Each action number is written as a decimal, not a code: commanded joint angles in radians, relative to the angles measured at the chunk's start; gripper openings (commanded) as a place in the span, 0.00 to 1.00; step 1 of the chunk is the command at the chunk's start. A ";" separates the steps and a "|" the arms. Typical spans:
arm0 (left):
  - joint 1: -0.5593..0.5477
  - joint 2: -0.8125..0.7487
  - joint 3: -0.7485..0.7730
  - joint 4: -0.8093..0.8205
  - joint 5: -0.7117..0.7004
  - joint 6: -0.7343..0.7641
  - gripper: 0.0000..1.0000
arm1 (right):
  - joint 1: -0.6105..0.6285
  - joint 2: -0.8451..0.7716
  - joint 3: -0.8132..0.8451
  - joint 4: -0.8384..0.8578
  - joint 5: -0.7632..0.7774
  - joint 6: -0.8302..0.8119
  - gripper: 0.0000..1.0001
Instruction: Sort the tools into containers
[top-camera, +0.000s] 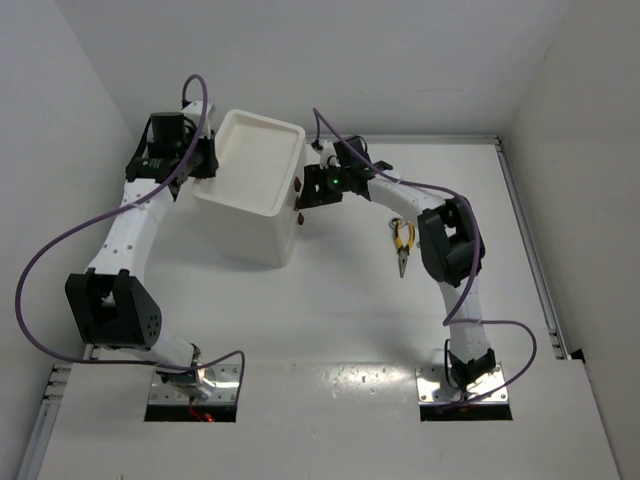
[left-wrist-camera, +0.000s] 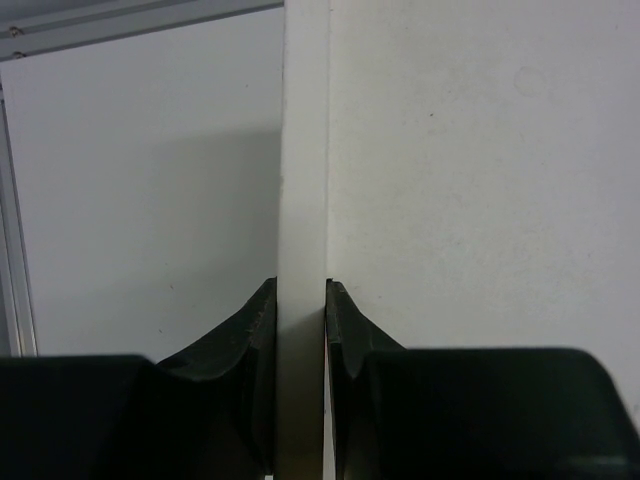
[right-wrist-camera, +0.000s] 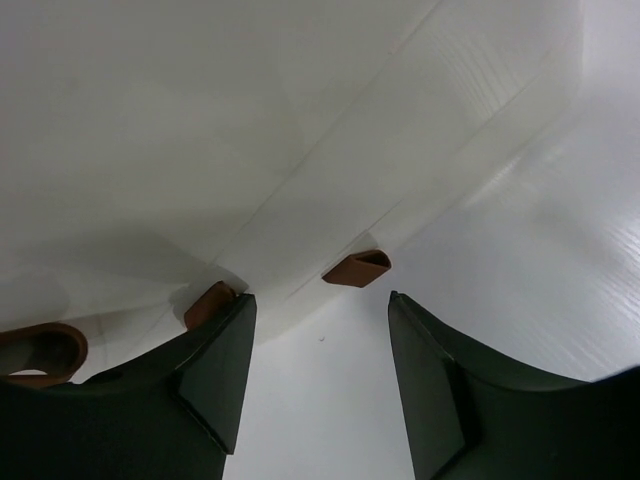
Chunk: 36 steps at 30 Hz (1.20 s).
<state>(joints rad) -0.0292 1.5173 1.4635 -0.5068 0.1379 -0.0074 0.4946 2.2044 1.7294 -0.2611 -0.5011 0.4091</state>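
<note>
Left gripper (left-wrist-camera: 300, 290) is clamped on the thin rim of the large bin (left-wrist-camera: 305, 150) at nine o'clock; right gripper (right-wrist-camera: 320, 300) is about half open. Bin is judged light, stiff, slick; the rim suits pinching.

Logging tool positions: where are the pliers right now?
In the top view, the pliers lie on the table right of the white bin, beside the right arm's elbow.
</note>
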 joint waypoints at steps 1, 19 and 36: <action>-0.046 -0.023 -0.037 -0.047 0.123 -0.080 0.00 | 0.045 -0.024 0.056 0.184 -0.125 0.080 0.59; -0.046 0.006 -0.020 -0.044 0.123 -0.138 0.00 | -0.131 -0.416 -0.343 0.376 -0.419 -0.341 0.59; -0.037 0.015 -0.011 -0.053 0.152 -0.109 0.00 | -0.113 -0.138 -0.062 0.250 -0.508 -0.553 0.58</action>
<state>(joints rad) -0.0334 1.5055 1.4506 -0.5018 0.1452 -0.0593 0.3779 2.0750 1.5951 -0.0383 -0.9630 -0.0776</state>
